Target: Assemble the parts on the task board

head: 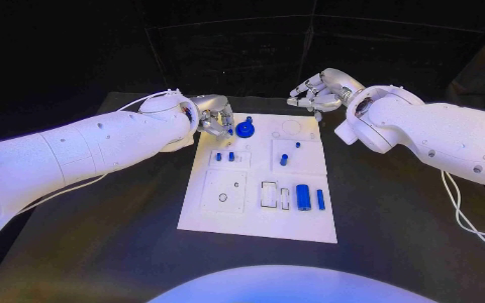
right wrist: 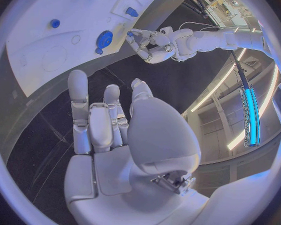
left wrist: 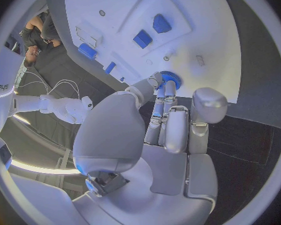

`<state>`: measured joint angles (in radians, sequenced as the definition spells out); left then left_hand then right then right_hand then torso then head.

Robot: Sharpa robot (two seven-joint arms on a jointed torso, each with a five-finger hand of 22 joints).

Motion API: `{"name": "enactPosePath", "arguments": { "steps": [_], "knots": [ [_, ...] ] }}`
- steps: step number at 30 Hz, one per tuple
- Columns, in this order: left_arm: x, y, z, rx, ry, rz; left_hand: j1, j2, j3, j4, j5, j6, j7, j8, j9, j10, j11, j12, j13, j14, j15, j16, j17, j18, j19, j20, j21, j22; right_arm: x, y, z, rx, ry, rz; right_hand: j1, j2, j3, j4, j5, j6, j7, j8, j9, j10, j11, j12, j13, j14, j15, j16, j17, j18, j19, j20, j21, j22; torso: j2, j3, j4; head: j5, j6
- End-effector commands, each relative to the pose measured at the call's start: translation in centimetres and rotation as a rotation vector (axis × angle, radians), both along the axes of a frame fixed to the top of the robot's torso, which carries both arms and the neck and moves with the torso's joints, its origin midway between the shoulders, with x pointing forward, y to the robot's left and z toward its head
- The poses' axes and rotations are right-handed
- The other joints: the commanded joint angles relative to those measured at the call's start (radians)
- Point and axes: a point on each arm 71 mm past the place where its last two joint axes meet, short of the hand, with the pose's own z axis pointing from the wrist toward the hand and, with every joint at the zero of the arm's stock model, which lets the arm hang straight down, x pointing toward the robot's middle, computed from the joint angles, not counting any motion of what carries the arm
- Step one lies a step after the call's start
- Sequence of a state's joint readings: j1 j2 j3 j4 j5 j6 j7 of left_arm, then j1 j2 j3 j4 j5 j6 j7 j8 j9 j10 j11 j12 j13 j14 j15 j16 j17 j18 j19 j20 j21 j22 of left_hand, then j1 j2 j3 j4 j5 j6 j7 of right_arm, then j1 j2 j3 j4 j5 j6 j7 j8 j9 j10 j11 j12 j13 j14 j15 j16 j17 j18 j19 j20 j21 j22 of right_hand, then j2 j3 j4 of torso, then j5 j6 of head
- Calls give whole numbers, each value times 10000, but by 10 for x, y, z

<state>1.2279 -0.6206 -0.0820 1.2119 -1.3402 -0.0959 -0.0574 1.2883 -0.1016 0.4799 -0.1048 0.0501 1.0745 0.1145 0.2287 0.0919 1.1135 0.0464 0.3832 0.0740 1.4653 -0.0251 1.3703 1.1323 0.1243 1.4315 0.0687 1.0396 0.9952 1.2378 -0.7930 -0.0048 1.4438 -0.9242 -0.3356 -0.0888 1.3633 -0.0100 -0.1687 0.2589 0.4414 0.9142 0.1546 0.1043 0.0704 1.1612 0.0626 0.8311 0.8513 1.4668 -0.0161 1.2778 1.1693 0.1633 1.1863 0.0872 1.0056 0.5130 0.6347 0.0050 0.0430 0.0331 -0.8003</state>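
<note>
The white task board [head: 258,208] lies in the middle of the table. A round blue gear-like part [head: 246,130] sits at its far left corner. My left hand [head: 214,122] hovers beside that part with straight fingertips [left wrist: 167,91] at its rim [left wrist: 172,78] and the thumb closed against them; a small blue peg is pinched. From the right wrist view the left hand [right wrist: 143,41] is just beside the gear [right wrist: 104,39]. My right hand [head: 318,96] floats above the board's far right corner, fingers [right wrist: 79,102] spread and empty.
Small blue pegs [head: 224,156] stand in the board's left middle, and another two [head: 284,159] stand right of centre. A blue cylinder [head: 303,196] and a thin blue bar [head: 322,199] lie near the front right. Black table surrounds the board.
</note>
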Motion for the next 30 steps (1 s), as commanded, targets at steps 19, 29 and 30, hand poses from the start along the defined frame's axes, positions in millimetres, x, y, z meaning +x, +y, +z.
{"name": "enactPosePath", "arguments": {
  "steps": [19, 29, 30],
  "knots": [
    [-1, 5, -24, 501, 822, 148, -88, 23, -73, 15, -33, 74, -32, -54, -13, 57, 12, -72, -13, 211, -88, -3, -60, -61, -17, -47, 6, -33, 0, 2, 0, 12, 39, 104, 6, 124, -56, -1, 50, -79, -19, 43, -4, -72, -2, 19, -20, 165, -19, -41, -3, 120, -78, -14, -74, -53, -2, 13, -13, 58, -59],
    [-1, 2, -25, 534, 874, 113, -83, 31, -71, 15, -32, 71, -32, -69, -18, 55, 11, -92, -18, 202, -89, -17, -86, -58, -25, -48, -7, -43, 0, 2, 0, 10, 43, 99, 6, 124, -56, -1, 50, -79, -19, 43, -4, -72, -2, 19, -20, 165, -19, -41, -3, 120, -78, -14, -74, -53, 8, 12, -14, 40, -59],
    [-1, 2, -25, 544, 887, 114, -83, 31, -71, 15, -32, 71, -32, -69, -18, 55, 11, -92, -18, 202, -89, -17, -86, -58, -25, -48, -7, -43, 0, 2, 0, 10, 42, 99, 6, 124, -56, -1, 50, -79, -19, 43, -4, -72, -2, 19, -20, 165, -19, -41, -3, 120, -78, -14, -74, -53, 9, 10, -13, 38, -57]
  ]
}}
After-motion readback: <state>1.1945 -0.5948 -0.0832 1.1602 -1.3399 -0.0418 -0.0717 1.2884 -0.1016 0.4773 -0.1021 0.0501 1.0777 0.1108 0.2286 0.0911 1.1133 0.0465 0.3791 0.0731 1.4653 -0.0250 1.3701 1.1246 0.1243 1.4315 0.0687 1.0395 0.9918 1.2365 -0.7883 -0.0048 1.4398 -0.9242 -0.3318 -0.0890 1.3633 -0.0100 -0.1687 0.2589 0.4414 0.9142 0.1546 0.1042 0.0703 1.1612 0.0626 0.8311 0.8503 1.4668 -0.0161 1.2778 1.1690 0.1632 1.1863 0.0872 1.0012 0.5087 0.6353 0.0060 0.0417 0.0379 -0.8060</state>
